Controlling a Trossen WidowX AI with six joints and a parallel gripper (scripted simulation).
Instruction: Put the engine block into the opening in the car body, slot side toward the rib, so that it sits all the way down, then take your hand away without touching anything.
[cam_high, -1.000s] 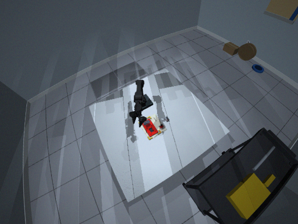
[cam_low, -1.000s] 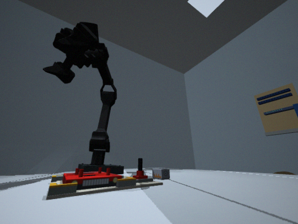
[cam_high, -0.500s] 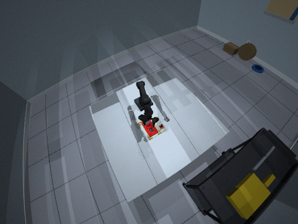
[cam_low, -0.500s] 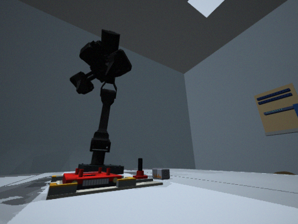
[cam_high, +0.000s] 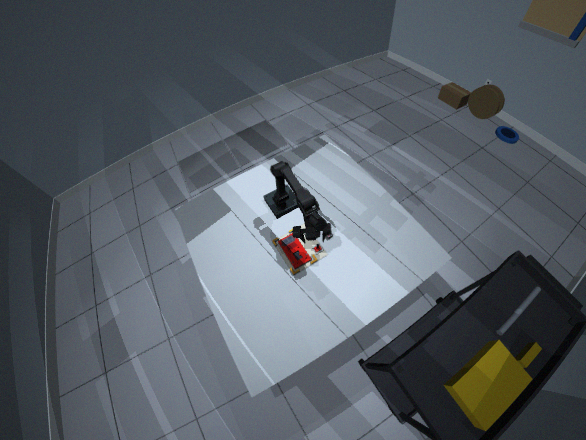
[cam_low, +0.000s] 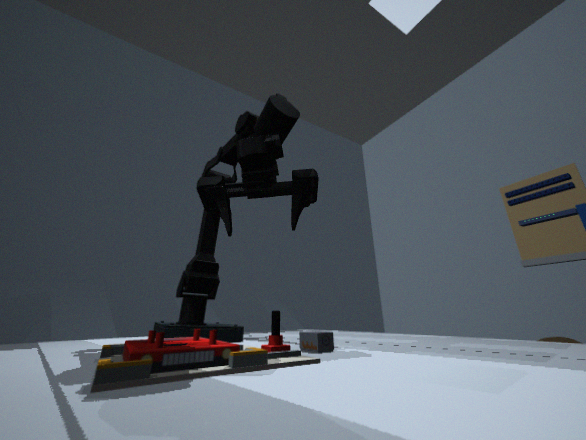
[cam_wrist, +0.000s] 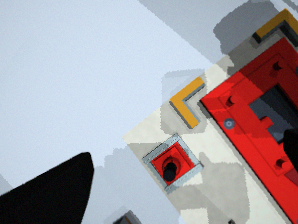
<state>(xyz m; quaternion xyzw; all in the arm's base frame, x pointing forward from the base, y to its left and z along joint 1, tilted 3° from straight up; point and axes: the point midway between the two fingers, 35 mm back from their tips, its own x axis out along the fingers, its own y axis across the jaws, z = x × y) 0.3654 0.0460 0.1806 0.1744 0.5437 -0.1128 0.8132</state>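
Note:
The grey engine block (cam_low: 316, 341) rests on the table to the right of the board; only a dark corner of it (cam_wrist: 128, 219) shows at the wrist view's bottom edge. In the top view it is hidden by the arm. The red car body (cam_high: 292, 248) (cam_low: 150, 346) (cam_wrist: 245, 135) lies on the board between the corner brackets. Its opening (cam_wrist: 282, 102) shows a dark floor and a small red rib (cam_wrist: 266, 121); a finger covers part of it in the wrist view. My gripper (cam_low: 261, 232) (cam_wrist: 186, 150) is open and empty, pointing down high above the board and table.
A red piece with an upright black post (cam_low: 275, 342) (cam_wrist: 172, 161) stands in a grey square holder beside the car body. Yellow-topped corner brackets (cam_low: 245, 356) (cam_wrist: 194, 89) surround the body on the pale board (cam_wrist: 215, 145). Thin red pegs rise from the body.

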